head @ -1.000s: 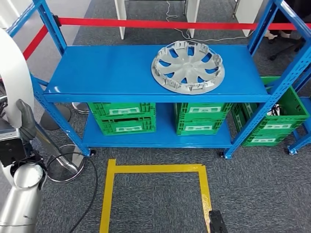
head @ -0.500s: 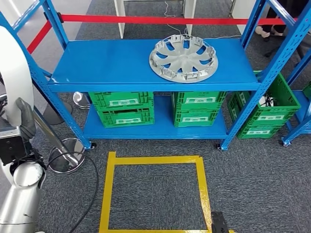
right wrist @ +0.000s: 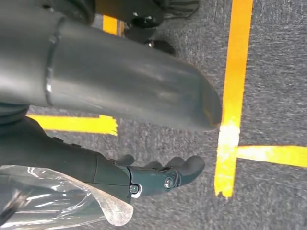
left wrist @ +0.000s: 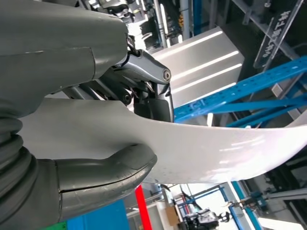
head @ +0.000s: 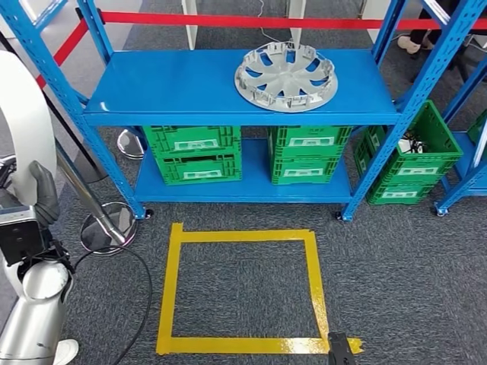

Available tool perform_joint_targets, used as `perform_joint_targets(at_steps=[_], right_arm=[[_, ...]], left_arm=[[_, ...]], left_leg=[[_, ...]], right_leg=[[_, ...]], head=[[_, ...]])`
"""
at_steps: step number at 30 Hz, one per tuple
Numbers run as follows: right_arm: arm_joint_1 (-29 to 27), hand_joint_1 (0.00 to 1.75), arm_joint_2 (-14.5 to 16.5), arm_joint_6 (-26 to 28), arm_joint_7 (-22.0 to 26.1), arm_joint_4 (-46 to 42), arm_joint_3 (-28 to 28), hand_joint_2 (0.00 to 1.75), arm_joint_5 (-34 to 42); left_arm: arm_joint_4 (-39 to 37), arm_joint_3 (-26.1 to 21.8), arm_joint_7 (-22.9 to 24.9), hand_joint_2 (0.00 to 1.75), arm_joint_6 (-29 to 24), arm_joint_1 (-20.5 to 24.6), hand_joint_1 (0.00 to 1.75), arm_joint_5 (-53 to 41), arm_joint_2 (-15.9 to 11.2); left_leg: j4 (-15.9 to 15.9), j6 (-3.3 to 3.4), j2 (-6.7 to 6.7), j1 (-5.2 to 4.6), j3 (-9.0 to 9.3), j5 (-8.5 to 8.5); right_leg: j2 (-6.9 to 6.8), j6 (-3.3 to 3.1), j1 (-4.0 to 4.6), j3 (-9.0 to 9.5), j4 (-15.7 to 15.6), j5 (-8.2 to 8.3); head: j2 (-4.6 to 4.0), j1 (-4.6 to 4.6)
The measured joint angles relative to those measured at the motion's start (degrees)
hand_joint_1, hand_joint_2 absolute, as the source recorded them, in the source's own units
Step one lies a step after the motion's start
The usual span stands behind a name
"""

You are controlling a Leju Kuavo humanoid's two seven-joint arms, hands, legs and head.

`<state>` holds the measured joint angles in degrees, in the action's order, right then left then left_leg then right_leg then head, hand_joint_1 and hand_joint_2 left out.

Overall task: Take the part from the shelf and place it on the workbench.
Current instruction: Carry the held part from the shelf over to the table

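As the head view has drawn back from the blue shelf [head: 172,95], the left robot hand [head: 41,194] grips a white curved part [head: 20,122] at 9 o'clock, the right robot hand [right wrist: 163,175] hangs empty, fingers extended, so carrying toward the worktop appears underway.

we've got a glossy white panel [left wrist: 217,148], painted blue metal shelf [head: 172,95]; matt silver plastic-looking hubcap [head: 285,74], green plastic crates [head: 192,154], rough grey carpet [head: 402,281]

silver wheel cover [head: 285,74] flat on blue shelf [head: 172,87], green crates [head: 192,153] beneath, left hand [head: 41,190] gripping white part [head: 23,122]
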<state>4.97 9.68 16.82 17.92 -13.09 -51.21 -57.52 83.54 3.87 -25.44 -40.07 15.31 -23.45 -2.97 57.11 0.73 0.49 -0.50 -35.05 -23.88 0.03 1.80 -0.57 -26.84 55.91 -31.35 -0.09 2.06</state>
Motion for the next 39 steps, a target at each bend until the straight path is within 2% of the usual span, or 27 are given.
perform_joint_targets(at_steps=[2,3,4,6,7,8,9,11,13,14,16,18,19,21,22,23,24,25,27,29,32,34,37,38,39], right_arm=[[-0.1,0.00,0.0,-0.5,0.2,0.0,0.0,0.00,0.1],[-0.1,0.00,-0.1,-0.8,0.2,0.0,-0.1,0.00,0.1],[-0.1,0.00,-0.1,-1.2,0.1,0.0,-0.1,0.00,0.1],[-0.1,0.00,-0.1,-2.0,-0.3,0.0,-0.1,0.00,0.1],[-0.2,0.00,-0.1,-2.3,-0.5,0.0,-0.1,0.00,0.1],[-0.2,0.00,-0.1,-2.5,-0.6,0.0,-0.1,0.00,0.1],[-0.2,0.00,-0.1,-2.6,-0.7,0.0,-0.1,0.00,0.1],[-0.2,0.00,-0.2,-2.6,-0.7,0.0,-0.1,0.00,0.1],[-0.1,0.00,-0.2,-2.7,-0.7,0.0,-0.1,0.00,0.1],[-0.1,0.00,-0.2,-2.7,-0.7,0.0,-0.1,0.00,0.1],[-0.1,0.00,-0.2,-2.7,-0.7,0.0,-0.1,0.00,0.1],[-0.1,0.00,-0.2,-2.7,-0.7,0.0,-0.1,0.00,0.1],[-0.1,0.00,-0.3,-2.7,-0.7,0.0,-0.1,0.00,0.1],[-0.1,0.00,-0.3,-2.7,-0.8,0.0,-0.1,0.00,0.1],[-0.2,0.00,-0.4,-2.7,-0.8,0.0,-0.1,0.00,0.1],[-0.2,0.00,-0.4,-2.8,-1.0,0.0,-0.1,0.00,0.2],[-0.3,0.00,-0.4,-2.8,-1.3,0.0,-0.1,0.00,0.3],[-0.3,0.00,-0.4,-3.0,-1.6,0.0,-0.1,0.00,0.4],[-0.2,0.00,-0.4,-3.4,-2.2,0.0,-0.1,0.00,0.7],[-0.1,0.00,-0.4,-3.7,-2.9,0.0,-0.2,0.00,1.0],[-0.4,0.00,-0.4,-3.8,-4.3,0.0,-0.2,0.00,1.0],[-0.4,0.00,-0.4,-3.7,-5.2,0.0,-0.2,0.00,0.8],[-0.4,0.00,-0.5,-3.7,-5.6,0.0,-0.3,0.00,0.3],[-0.4,0.00,-0.5,-3.7,-5.8,0.0,-0.3,0.00,0.2],[-0.4,0.00,-0.5,-3.8,-5.9,0.0,-0.3,0.00,0.2]], left_arm=[[0.3,-0.2,0.0,1.75,0.0,-0.7,1.75,-0.1,0.0],[0.5,-0.3,0.0,1.75,0.0,-1.1,1.75,-0.1,0.0],[0.6,-0.4,0.0,1.75,0.0,-1.5,1.75,-0.1,0.0],[0.9,-0.6,0.0,1.75,0.0,-2.1,1.75,-0.1,0.0],[1.0,-0.6,0.0,1.75,0.0,-2.5,1.75,-0.1,0.0],[1.1,-0.6,0.0,1.75,0.0,-2.9,1.75,-0.1,0.0],[1.2,-0.6,0.0,1.75,0.0,-3.1,1.75,-0.1,0.0],[1.5,-0.6,0.0,1.75,0.0,-3.4,1.75,-0.2,-0.1],[1.8,-0.7,0.0,1.75,0.0,-3.4,1.75,-0.3,-0.1],[2.0,-0.7,0.0,1.75,0.0,-3.4,1.75,-0.3,-0.1],[2.2,-0.7,0.0,1.75,0.0,-3.4,1.75,-0.3,-0.1],[2.4,-0.7,0.0,1.75,0.0,-3.4,1.75,-0.3,-0.1],[2.5,-0.7,0.0,1.75,0.0,-3.4,1.75,-0.3,0.0],[2.6,-0.7,0.0,1.75,0.0,-3.5,1.75,-0.3,0.0],[2.6,-0.7,0.0,1.75,0.0,-3.6,1.75,-0.3,0.0],[2.6,-0.7,0.0,1.75,0.0,-3.7,1.75,-0.3,0.0],[2.6,-0.7,0.0,1.75,0.0,-3.8,1.75,-0.3,0.0],[2.6,-0.7,0.0,1.75,0.0,-3.9,1.75,-0.3,0.0],[2.8,-0.7,0.1,1.75,0.0,-4.0,1.75,-0.3,0.0],[3.0,-0.7,0.1,1.75,0.0,-4.0,1.75,-0.4,0.0],[3.2,-0.7,0.3,1.75,0.0,-4.0,1.75,-0.4,0.1],[3.2,-0.8,0.4,1.75,0.0,-4.0,1.75,-0.4,0.1],[3.2,-0.8,0.4,1.75,0.0,-4.2,1.75,-0.4,0.1],[3.2,-0.8,0.4,1.75,0.0,-4.3,1.75,-0.4,0.2],[3.2,-0.8,0.4,1.75,0.0,-4.3,1.75,-0.4,0.2]], left_leg=[[0.8,-0.57,-0.07,0.08,-0.59,-0.52],[2.3,-0.90,-0.13,0.17,-1.20,-1.90],[5.0,-1.23,-0.18,0.28,-2.19,-3.96],[12.9,-1.77,-0.22,0.46,-4.91,-8.28],[16.0,-1.90,-0.22,0.53,-5.82,-9.30],[17.2,-1.93,-0.22,0.58,-5.87,-9.20],[16.1,-1.88,-0.22,0.63,-4.85,-8.06],[8.8,-1.49,-0.23,0.66,-0.60,-4.81],[2.6,-0.98,-0.26,0.46,2.59,-3.35],[1.4,-0.74,-0.28,0.34,3.07,-3.47],[0.9,-0.22,-0.29,0.32,2.89,-3.43],[0.4,0.55,-0.25,0.57,2.68,-3.05],[0.2,0.93,-0.21,0.69,2.54,-2.80],[0.2,1.35,-0.19,0.66,2.03,-2.48],[0.2,1.44,-0.19,0.61,1.79,-2.35],[0.2,1.49,-0.21,0.58,1.60,-2.22],[0.3,1.48,-0.23,0.56,1.48,-2.12],[0.4,1.45,-0.26,0.55,1.43,-2.07],[0.7,1.23,-0.29,0.45,1.34,-2.03],[1.0,0.70,-0.24,0.29,0.92,-1.89],[1.2,-0.34,-0.16,0.32,0.42,-1.62],[3.4,-1.00,-0.22,0.43,-0.35,-3.46],[13.7,-1.77,-0.27,0.70,-4.07,-8.96],[16.3,-1.88,-0.27,0.78,-4.98,-9.72],[16.6,-1.89,-0.29,0.85,-4.92,-9.24]], right_leg=[[-0.08,-0.73,-0.20,-0.39,-0.2,0.22],[-0.14,-1.23,-0.29,-0.63,-0.2,0.56],[-0.20,-1.69,-0.34,-0.92,-0.3,0.92],[-0.24,-2.07,-0.25,-1.70,0.0,1.45],[-0.25,-2.08,-0.22,-2.07,0.2,1.60],[-0.26,-2.07,-0.20,-2.41,0.4,1.67],[-0.26,-2.05,-0.19,-2.67,0.7,1.70],[-0.27,-1.96,-0.17,-2.96,1.1,1.65],[-0.23,-1.55,-0.02,-3.36,1.4,1.75],[-0.22,-1.27,0.03,-3.61,1.4,1.87],[-0.23,-0.64,0.08,-3.95,1.4,2.09],[-0.18,-0.10,0.06,-4.98,2.9,0.82],[-0.14,0.13,0.04,-6.15,5.2,-0.71],[-0.11,0.44,-0.04,-9.60,12.7,-4.52],[-0.11,0.56,-0.07,-11.13,16.1,-5.77],[-0.11,0.62,-0.06,-11.96,18.1,-6.14],[-0.12,0.61,-0.06,-11.62,17.7,-5.28],[-0.12,0.52,-0.06,-10.19,15.1,-3.54],[-0.12,0.17,0.01,-5.91,6.9,0.19],[-0.05,-0.18,0.12,-3.49,2.0,1.30],[0.20,-0.96,0.07,-3.37,1.2,1.62],[0.45,-1.57,-0.15,-3.46,0.9,2.20],[1.10,-1.88,-0.19,-3.74,0.9,2.55],[1.39,-1.89,-0.19,-3.83,0.9,2.60],[1.74,-1.87,-0.19,-3.90,1.0,2.63]], head=[[0.00,-0.05],[0.00,-0.12],[0.00,-0.21],[0.00,-0.32],[0.00,-0.33],[0.00,-0.33],[0.00,-0.33],[0.00,-0.32],[0.00,-0.28],[0.00,-0.28],[0.00,-0.30],[0.00,-0.18],[0.00,-0.11],[0.00,0.05],[0.00,0.04],[0.00,0.05],[0.00,0.06],[0.00,0.05],[0.00,0.04],[0.00,-0.01],[0.00,-0.04],[0.00,-0.15],[0.00,-0.28],[0.00,-0.28],[0.00,-0.28]])
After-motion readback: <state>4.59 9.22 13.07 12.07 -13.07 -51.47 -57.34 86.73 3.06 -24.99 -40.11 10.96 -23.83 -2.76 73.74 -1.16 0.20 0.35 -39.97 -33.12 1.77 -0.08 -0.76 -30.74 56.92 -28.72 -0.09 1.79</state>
